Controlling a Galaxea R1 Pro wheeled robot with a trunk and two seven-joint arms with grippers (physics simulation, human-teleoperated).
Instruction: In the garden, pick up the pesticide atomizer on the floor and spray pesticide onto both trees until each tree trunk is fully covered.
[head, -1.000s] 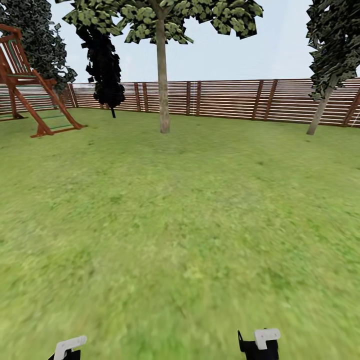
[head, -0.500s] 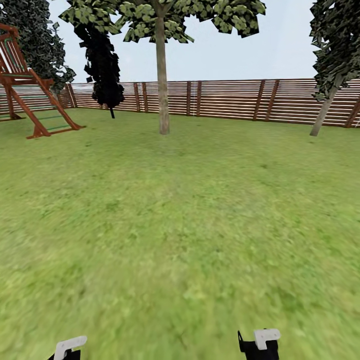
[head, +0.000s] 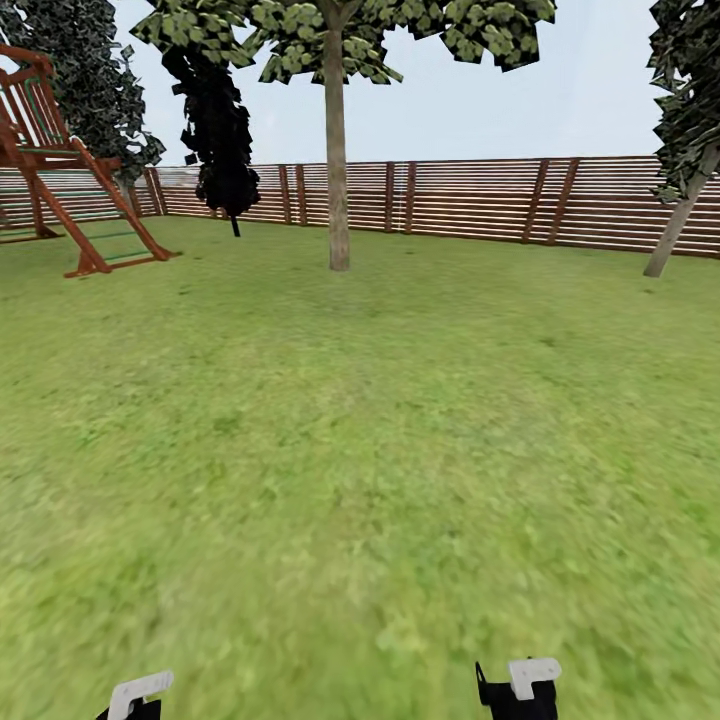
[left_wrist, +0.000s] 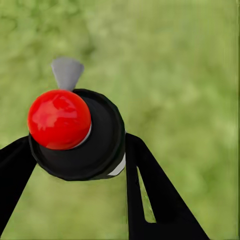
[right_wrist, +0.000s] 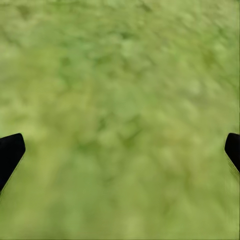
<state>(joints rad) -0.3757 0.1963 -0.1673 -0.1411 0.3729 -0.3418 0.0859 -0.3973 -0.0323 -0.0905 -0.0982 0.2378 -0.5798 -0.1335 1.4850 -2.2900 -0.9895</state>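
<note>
Robot on open lawn, atomizer in left gripper.

Left gripper (left_wrist: 75, 165) is clamped around the pesticide atomizer (left_wrist: 85, 137), black body, red cap, grey nozzle, above the grass (head: 360, 450). Right gripper (right_wrist: 120, 150) is spread wide, holding nothing. One tree (head: 337, 150) stands ahead before the fence (head: 480, 200); a second tree (head: 685, 200) far right. Red play frame (head: 60, 190) far left.

You see mottled green grass (head: 360, 450), a brown slatted fence (head: 480, 200) and a red-brown frame (head: 70, 170) far left. The middle trunk (head: 338, 170) is pale grey-brown under grey-green leaves; the conifer (head: 215, 110) is black. Your left gripper's (left_wrist: 75, 165) black fingers flank a black atomizer (left_wrist: 95, 145) with red cap, grey nozzle.
</note>
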